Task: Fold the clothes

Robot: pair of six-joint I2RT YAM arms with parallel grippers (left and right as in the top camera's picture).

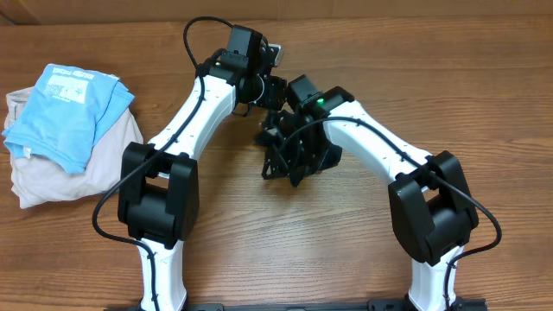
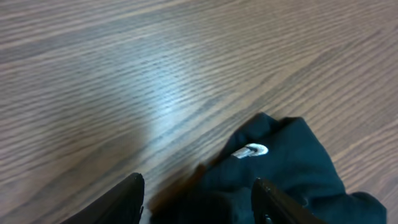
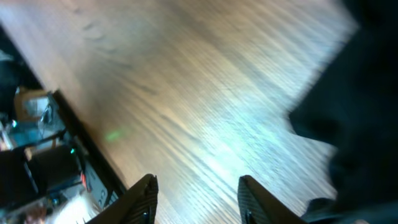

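Observation:
The clothes point(image 1: 298, 155) are a dark navy garment bunched in a small heap at the table's middle, under both wrists. In the left wrist view the garment point(image 2: 280, 155) shows a small white tag point(image 2: 250, 150). My left gripper point(image 2: 198, 180) hangs over its far edge with jaws apart, and dark fabric lies between the fingers without being pinched. My right gripper point(image 3: 198, 178) is open over bare wood with nothing between its fingers. The garment point(image 3: 360, 112) lies off to the right in that view.
A light blue shirt point(image 1: 73, 108) with a white print lies on a beige garment point(image 1: 60, 173) at the table's left. The right wrist view shows the table's edge with dark equipment point(image 3: 37, 155) beyond it. My two arms cross close together at the middle.

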